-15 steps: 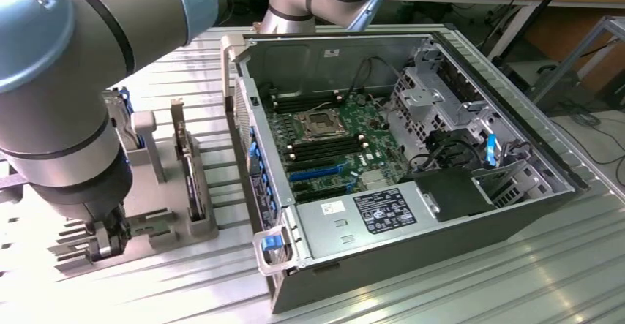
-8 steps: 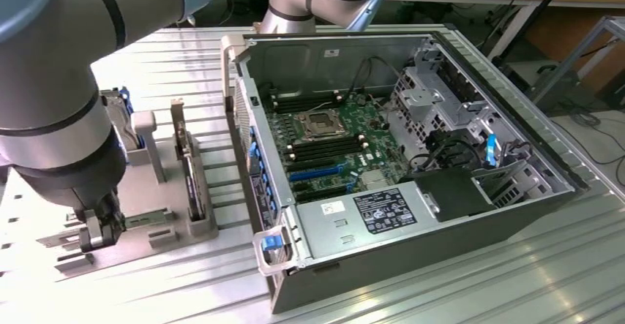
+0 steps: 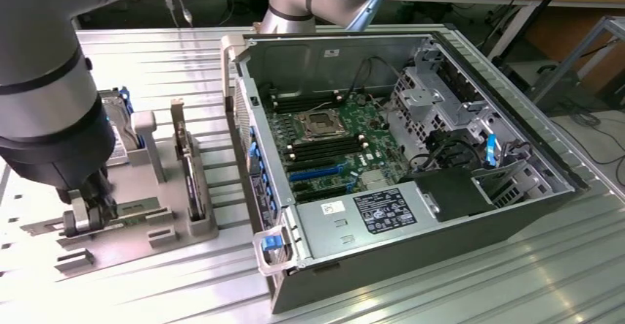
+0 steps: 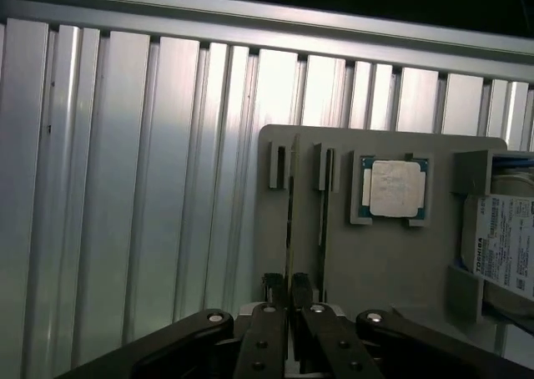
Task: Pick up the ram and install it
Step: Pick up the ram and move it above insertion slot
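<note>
The ram (image 4: 289,229) is held edge-on above the grey holder plate (image 4: 375,254), a thin dark line running up from between my fingertips. My gripper (image 4: 288,287) is shut on its thin edge. In the exterior view the gripper (image 3: 86,211) is low over the grey holder (image 3: 146,236) at the exterior view's left. A bit of the green ram (image 3: 132,209) shows beside the fingers. The open computer case (image 3: 508,192) lies to the exterior view's right, with the motherboard's black memory slots (image 3: 317,148) near the processor socket (image 3: 320,124).
On the holder sit a square silver processor chip (image 4: 395,187), a hard drive (image 4: 509,245) and an upright dark expansion card (image 3: 190,170). Ribbed aluminium table (image 3: 488,280) surrounds everything. The arm's thick grey links (image 3: 49,83) tower over the holder.
</note>
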Action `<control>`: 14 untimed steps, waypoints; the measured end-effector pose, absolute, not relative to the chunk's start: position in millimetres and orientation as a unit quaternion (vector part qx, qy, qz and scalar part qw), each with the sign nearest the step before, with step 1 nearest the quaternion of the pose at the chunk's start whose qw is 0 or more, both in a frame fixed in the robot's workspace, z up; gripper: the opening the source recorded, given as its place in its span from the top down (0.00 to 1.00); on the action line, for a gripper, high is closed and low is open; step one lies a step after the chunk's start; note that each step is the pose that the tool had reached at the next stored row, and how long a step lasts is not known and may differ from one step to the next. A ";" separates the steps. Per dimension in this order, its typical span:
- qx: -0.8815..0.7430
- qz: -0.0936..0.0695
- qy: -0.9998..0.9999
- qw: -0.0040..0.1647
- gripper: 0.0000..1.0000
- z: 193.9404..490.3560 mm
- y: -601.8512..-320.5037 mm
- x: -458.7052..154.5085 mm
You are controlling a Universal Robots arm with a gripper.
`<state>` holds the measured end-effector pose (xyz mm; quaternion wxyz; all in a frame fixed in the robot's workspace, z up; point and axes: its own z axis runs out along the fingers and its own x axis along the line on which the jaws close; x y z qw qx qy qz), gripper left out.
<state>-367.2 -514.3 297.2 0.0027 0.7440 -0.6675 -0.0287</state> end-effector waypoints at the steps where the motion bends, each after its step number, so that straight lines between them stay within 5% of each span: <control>1: 0.744 -0.029 -0.668 0.003 0.86 301.7 -514.3 -367.1; 14: 0.744 -0.029 -0.668 0.003 0.86 356.2 -514.1 -367.1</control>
